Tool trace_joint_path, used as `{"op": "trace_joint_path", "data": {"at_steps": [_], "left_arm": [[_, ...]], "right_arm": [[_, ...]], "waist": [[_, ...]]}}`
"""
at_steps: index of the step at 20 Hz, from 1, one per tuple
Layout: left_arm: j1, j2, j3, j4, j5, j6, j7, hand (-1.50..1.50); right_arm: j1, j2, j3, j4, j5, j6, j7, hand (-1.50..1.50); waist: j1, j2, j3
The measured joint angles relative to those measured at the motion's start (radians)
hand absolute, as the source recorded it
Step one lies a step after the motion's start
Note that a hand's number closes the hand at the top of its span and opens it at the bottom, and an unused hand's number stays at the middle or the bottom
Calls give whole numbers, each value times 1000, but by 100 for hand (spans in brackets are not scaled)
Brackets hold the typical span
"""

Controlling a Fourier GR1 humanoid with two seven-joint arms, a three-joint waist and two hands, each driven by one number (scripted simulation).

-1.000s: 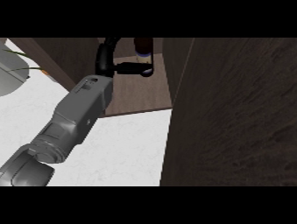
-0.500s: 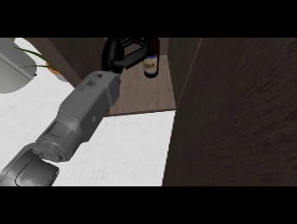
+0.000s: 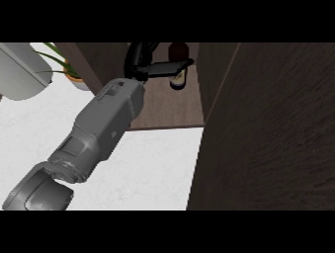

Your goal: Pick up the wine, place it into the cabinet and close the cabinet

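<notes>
We see the wine (image 3: 178, 74) standing inside the cabinet (image 3: 170, 106), close to its right inner wall, with bare shelf toward the front edge. Our left robot hand (image 3: 146, 62) sits just left of the bottle, fingers extended and not wrapped around it. The open cabinet door (image 3: 279, 128) fills the right side. A potted plant (image 3: 69, 71) and the white tabletop (image 3: 151, 168) lie to the left.
</notes>
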Motion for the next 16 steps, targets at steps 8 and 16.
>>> {"op": "trace_joint_path", "data": {"at_steps": [8, 16], "left_arm": [[66, -12, -33, -91, 22, -36, 22, -150], [205, -15, -128, -276, 100, -79, 67, -150]], "right_arm": [[44, -16, -10, -6, 0, -10, -9, -150], [34, -20, -10, -5, 3, -24, 17, -150]], "waist": [[19, -12, 0], [34, -20, 0]]}}
